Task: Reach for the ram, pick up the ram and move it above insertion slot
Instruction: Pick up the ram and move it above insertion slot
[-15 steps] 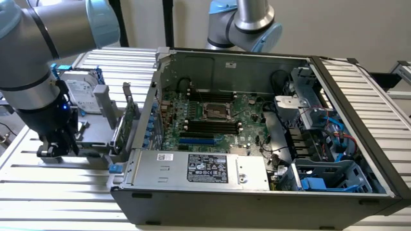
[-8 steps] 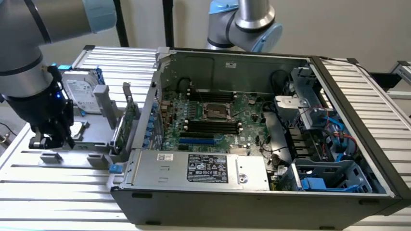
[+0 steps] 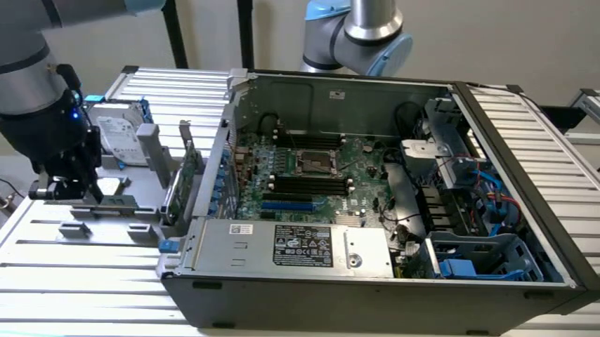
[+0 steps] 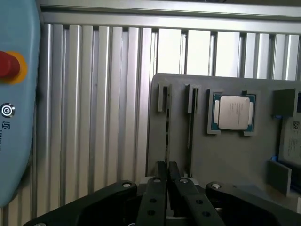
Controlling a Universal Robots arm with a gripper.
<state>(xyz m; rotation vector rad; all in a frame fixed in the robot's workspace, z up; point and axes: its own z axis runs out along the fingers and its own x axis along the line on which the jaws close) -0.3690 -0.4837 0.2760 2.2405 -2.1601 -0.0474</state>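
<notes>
The ram (image 4: 167, 136) is a thin stick seen edge-on, just lifted out of a groove of the grey holder (image 4: 225, 155). It runs straight in between my fingers (image 4: 161, 174). My gripper (image 4: 167, 172) is shut on its near end. In the exterior view my gripper (image 3: 80, 199) sits low over the holder at the exterior view's left, with a bit of green ram (image 3: 114, 201) beside the fingertips. The dark memory slots (image 3: 305, 184) lie on the motherboard inside the open computer case (image 3: 375, 281), well to the exterior view's right of my gripper.
On the holder stand a tall green expansion card (image 3: 187, 175), a silver hard drive (image 3: 122, 137) and a processor chip (image 4: 233, 112). A second groove (image 4: 190, 127) runs parallel nearby. A blue pendant with a red button (image 4: 9, 66) lies on the ribbed table. Another arm (image 3: 366, 35) rises behind the case.
</notes>
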